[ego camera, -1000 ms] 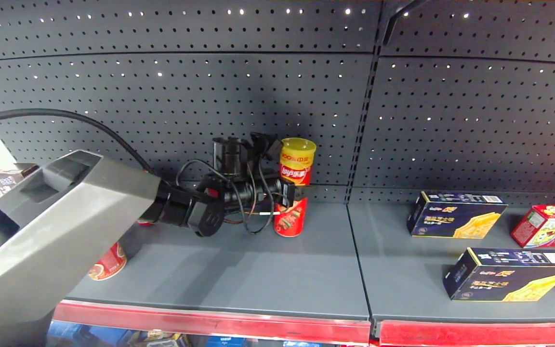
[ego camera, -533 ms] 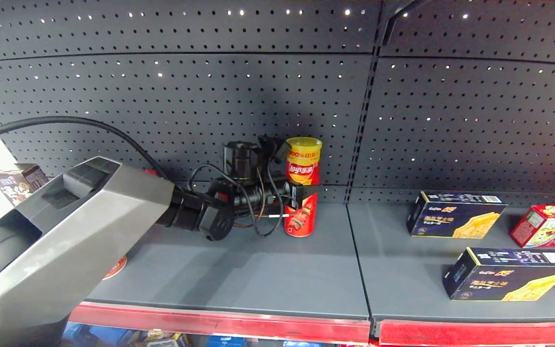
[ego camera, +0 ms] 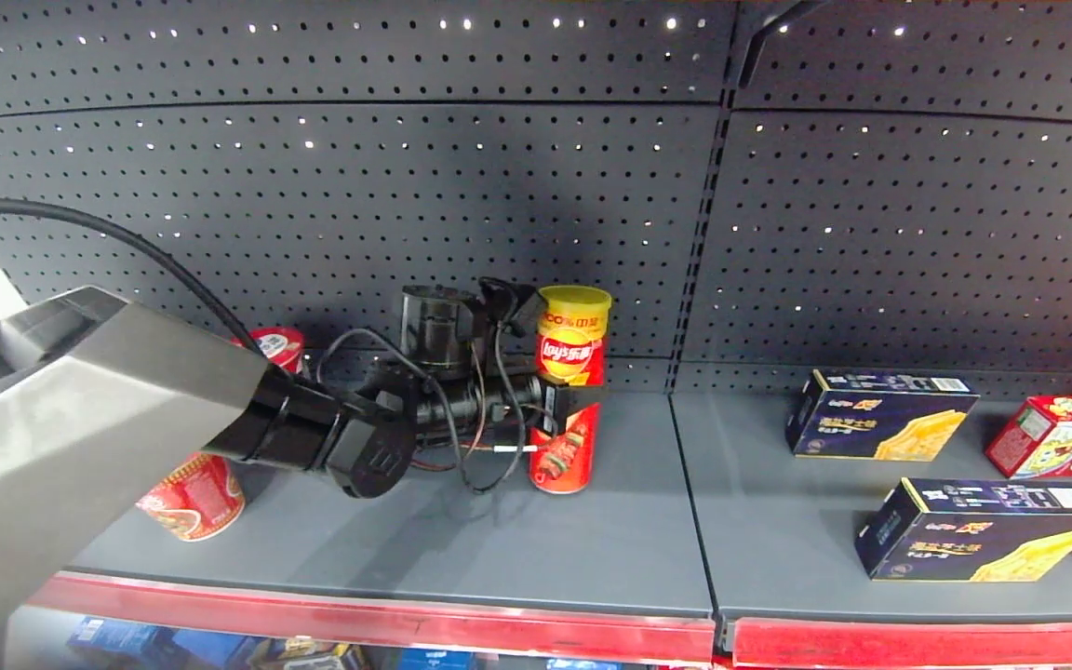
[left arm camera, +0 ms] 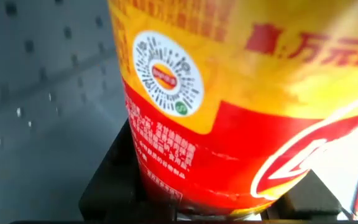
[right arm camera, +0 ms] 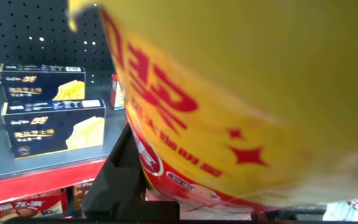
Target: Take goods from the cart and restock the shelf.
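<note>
Head view is showing the shelf (ego camera: 499, 540) already carrying boxes (ego camera: 880, 414) toward its right edge. The left end effector (ego camera: 566, 409) is clamping the chip can (ego camera: 573, 344), which is standing upright near the shelf's back edge, apparently not yet released. The right end effector (right arm camera: 216, 205) is gripping a second can (right arm camera: 241, 112), which is awaiting placement.

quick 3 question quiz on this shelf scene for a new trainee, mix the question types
1. Multiple choice: what does the left gripper hold? A a blue box; B the chip can; C a red cup.
2. True or false: the right gripper is empty.
3. Fill in: ___ dark blue boxes lie on the right part of the shelf.

Key: 1 B. 2 False, it grips a yellow-and-red package. 3 Two.
</note>
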Controlling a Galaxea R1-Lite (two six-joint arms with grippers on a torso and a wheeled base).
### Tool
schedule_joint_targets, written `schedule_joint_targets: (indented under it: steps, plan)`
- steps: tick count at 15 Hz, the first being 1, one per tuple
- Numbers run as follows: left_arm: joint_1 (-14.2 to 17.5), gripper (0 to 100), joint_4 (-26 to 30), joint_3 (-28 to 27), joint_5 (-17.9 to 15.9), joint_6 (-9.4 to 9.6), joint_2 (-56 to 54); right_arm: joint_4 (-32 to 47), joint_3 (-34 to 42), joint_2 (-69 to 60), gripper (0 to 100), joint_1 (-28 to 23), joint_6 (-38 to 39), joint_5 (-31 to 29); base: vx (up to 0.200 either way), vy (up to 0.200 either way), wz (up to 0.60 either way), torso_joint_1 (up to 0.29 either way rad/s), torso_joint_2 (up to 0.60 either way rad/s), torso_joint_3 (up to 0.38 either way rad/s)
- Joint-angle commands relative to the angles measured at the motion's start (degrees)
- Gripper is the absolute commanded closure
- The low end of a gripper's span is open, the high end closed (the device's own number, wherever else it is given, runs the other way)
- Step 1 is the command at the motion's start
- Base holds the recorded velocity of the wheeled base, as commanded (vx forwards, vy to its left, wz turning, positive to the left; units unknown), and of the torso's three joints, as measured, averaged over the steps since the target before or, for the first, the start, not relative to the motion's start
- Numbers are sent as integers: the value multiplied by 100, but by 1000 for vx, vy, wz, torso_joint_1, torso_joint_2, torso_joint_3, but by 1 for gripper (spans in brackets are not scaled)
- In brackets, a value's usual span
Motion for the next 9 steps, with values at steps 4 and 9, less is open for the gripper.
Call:
schedule_joint_targets:
  steps: [4,9]
  plan:
    - [-318,100,-1,1532,328,0,-1274,-63,-8,-1,100,1,86,8,0,0,0,0,0,0]
    - [-468,100,8,2060,583,44,-1625,-54,-105,-1,100,1,262,34,0,0,0,0,0,0]
